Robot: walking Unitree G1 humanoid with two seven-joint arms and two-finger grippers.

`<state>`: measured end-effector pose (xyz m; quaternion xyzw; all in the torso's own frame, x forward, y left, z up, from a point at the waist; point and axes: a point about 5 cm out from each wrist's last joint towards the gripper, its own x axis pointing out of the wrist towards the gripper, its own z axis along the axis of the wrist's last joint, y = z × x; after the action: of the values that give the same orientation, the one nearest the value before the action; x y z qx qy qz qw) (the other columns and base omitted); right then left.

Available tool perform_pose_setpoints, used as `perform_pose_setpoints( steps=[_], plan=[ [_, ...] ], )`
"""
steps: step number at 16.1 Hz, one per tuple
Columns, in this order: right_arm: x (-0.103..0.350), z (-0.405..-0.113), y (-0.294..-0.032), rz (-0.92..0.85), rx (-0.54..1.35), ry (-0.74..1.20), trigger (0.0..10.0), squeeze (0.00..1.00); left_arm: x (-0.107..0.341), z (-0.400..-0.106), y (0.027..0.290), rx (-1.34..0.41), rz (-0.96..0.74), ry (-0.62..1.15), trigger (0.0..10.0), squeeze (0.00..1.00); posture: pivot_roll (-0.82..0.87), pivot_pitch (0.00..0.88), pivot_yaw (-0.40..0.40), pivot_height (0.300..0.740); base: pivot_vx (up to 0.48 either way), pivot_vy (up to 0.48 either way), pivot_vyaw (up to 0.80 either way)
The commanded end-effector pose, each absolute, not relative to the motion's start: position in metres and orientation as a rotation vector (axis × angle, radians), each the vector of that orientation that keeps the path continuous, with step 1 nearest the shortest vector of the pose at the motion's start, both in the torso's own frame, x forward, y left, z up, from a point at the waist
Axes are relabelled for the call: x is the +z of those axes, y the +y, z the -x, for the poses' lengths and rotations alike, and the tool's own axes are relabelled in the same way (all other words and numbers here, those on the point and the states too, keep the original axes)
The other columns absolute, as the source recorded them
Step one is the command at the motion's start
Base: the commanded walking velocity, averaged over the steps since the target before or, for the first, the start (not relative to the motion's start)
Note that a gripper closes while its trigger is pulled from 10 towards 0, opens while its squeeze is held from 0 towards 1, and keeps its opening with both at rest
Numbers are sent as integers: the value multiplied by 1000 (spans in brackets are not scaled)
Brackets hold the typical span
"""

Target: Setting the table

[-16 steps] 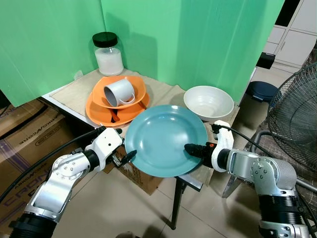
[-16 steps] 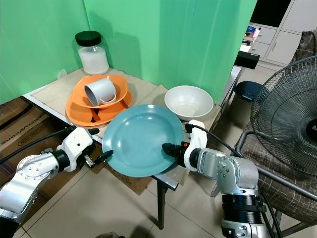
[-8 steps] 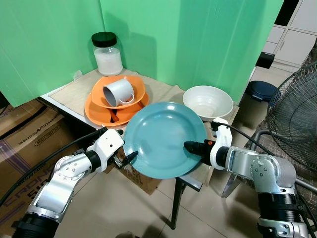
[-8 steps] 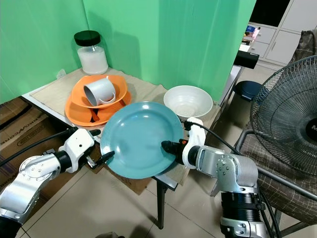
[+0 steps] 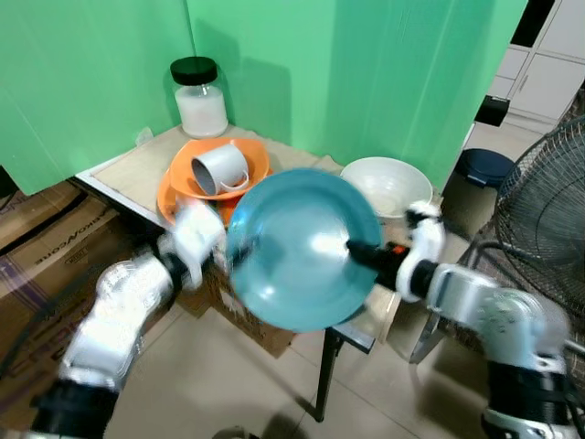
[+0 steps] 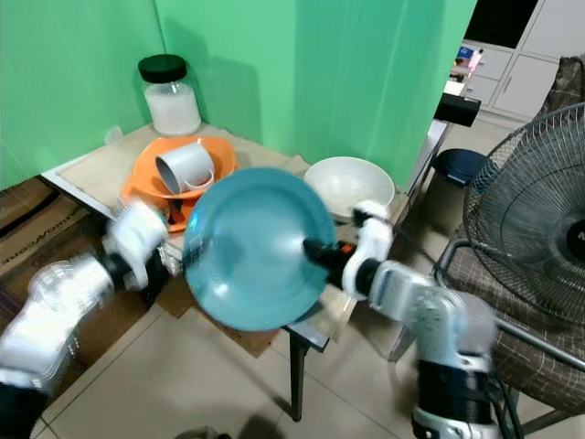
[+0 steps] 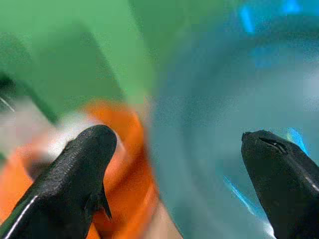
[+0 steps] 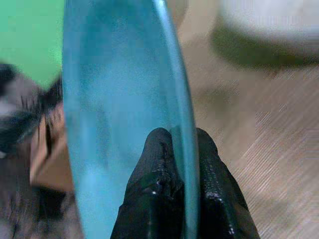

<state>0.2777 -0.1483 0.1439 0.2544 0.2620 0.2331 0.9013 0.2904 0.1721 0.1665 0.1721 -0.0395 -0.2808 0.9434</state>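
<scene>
A teal plate [image 5: 297, 247] hangs tilted in front of the table's near edge, its face turned toward me. My right gripper [image 5: 358, 253] is shut on its right rim; in the right wrist view the two fingers [image 8: 159, 169] pinch the thin edge of the teal plate [image 8: 114, 114]. My left gripper [image 5: 226, 261] sits blurred at the plate's left rim. In the left wrist view its fingers [image 7: 75, 174] stand wide apart, with the plate [image 7: 224, 114] ahead of them.
On the cloth-covered table [image 5: 137, 165] an orange plate [image 5: 169, 199] carries an orange bowl [image 5: 251, 157] with a white mug [image 5: 219, 167] on its side. A white bowl [image 5: 388, 183] and a black-lidded jar [image 5: 201, 96] stand behind. Cardboard boxes [image 5: 37, 238] are left, a fan [image 5: 548, 192] right.
The plate has risen a little and tipped more upright between the two grippers. Both arms are now blurred with motion, the left one lifting toward the table.
</scene>
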Motion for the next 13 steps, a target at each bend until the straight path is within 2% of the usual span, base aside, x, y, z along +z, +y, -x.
perform_pose_setpoints(
  steps=[1,3,5,8,11,12,13],
  plan=[
    [165,-274,-159,-539,462,432,0,0,195,-290,170,-560,-269,-179,10000,0,43,0,15,740,0,0,0],
    [181,-268,-168,-520,417,329,0,0,214,-288,163,-573,-232,-241,10000,0,43,0,21,740,0,0,0],
    [221,-254,-186,-490,287,8,0,0,225,-284,155,-555,-228,-260,10000,0,17,0,44,740,0,0,0],
    [232,-232,-185,-426,208,-71,0,0,209,-281,148,-510,-247,-185,10000,0,1,0,55,740,0,0,0],
    [228,-224,-183,-349,98,-137,0,0,201,-280,139,-474,-215,-162,10000,0,-15,0,58,740,0,0,0],
    [225,-221,-179,-248,35,-143,7020,0,199,-280,139,-405,-217,-153,10000,0,-8,0,51,740,0,0,0],
    [221,-222,-175,-231,45,-123,10000,0,193,-280,141,-405,-197,-113,10000,0,-6,0,53,740,0,0,0]
  ],
)
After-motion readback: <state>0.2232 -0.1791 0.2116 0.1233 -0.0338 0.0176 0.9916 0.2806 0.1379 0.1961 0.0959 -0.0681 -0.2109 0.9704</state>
